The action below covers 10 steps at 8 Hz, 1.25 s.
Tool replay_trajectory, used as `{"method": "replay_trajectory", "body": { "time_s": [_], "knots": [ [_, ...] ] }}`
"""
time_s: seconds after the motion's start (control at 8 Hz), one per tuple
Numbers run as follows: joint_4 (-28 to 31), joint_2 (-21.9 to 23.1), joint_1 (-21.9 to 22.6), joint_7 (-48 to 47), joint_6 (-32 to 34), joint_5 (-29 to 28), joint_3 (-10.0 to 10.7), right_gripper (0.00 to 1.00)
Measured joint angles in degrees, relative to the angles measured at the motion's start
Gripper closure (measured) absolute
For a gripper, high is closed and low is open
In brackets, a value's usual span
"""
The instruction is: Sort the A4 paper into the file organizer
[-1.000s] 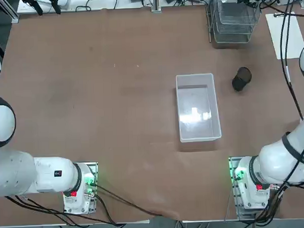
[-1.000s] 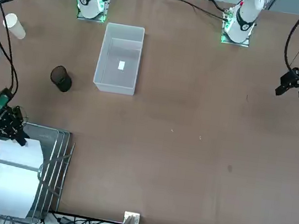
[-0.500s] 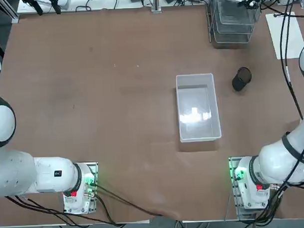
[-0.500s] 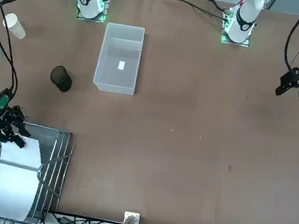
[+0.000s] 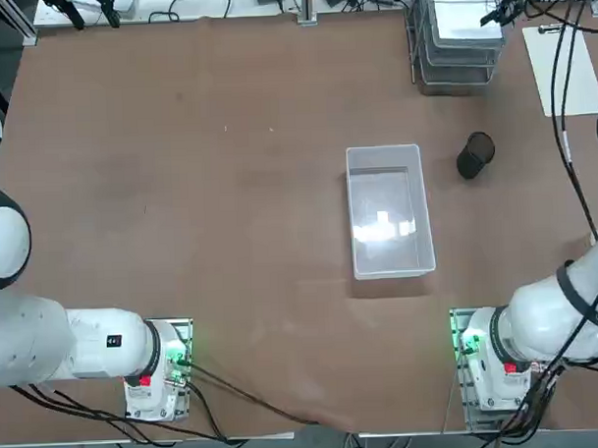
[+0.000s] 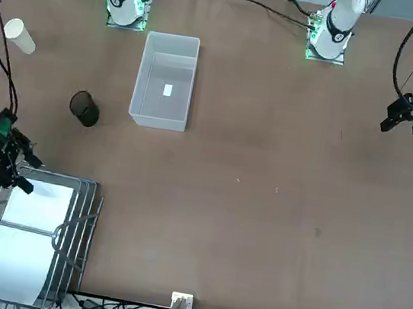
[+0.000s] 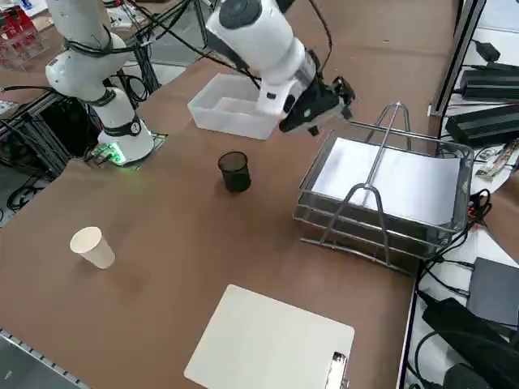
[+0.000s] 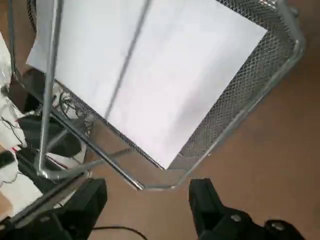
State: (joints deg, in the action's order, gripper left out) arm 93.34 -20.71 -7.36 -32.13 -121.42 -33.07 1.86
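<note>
While my right hand hangs open and empty just off the near corner of the file organizer, the A4 paper lies flat in its top tier, touched by nothing. Seen across the table from left to right: hand, rack, then a black cup and a clear bin well apart. Sorting looks complete. The risk, as I judge it, is clipping the wire handle or mesh rim while pulling clear, which could jolt the rack and slide the loose sheet out.
</note>
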Motion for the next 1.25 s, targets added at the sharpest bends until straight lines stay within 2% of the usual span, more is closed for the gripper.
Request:
{"method": "replay_trajectory", "body": {
  "time_s": [0.25,0.5,0.88,1.25],
  "knots": [
    [-2.02,2.77,0.05,4.5,7.39,9.11,-0.06,0.0],
    [-5.56,4.33,0.12,14.14,14.46,16.8,-0.19,0.0],
    [-7.88,7.48,0.1,27.8,19.16,20.61,-0.14,0.0],
    [-8.76,10.38,0.34,31.43,24.35,27.17,-0.47,0.0]
  ]
}}
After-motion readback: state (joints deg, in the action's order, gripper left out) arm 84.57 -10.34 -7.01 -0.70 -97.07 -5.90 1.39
